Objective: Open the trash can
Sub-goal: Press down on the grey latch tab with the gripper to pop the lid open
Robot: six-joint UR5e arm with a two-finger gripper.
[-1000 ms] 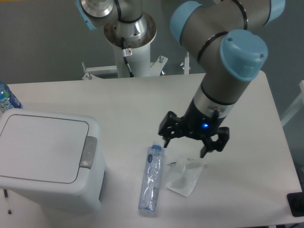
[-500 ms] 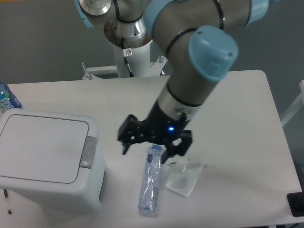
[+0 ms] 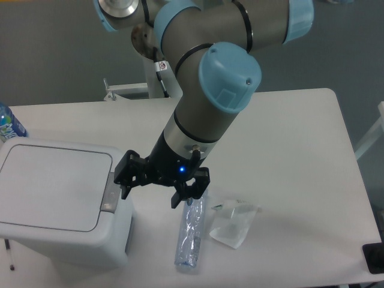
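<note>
The gripper hangs with its jaws spread just right of the trash can, one fingertip beside the grey push-button at the rim. Below it a plastic bottle lies on the table, with a clear plastic bag beside it. Bare tabletop runs across the right of the frame. Another bottle stands at the left edge.

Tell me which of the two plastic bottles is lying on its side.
The clear bottle lies flat on the table just below the pincer, between the trash can and a clear bag. The blue-labelled bottle at the left edge is only partly visible.
</note>
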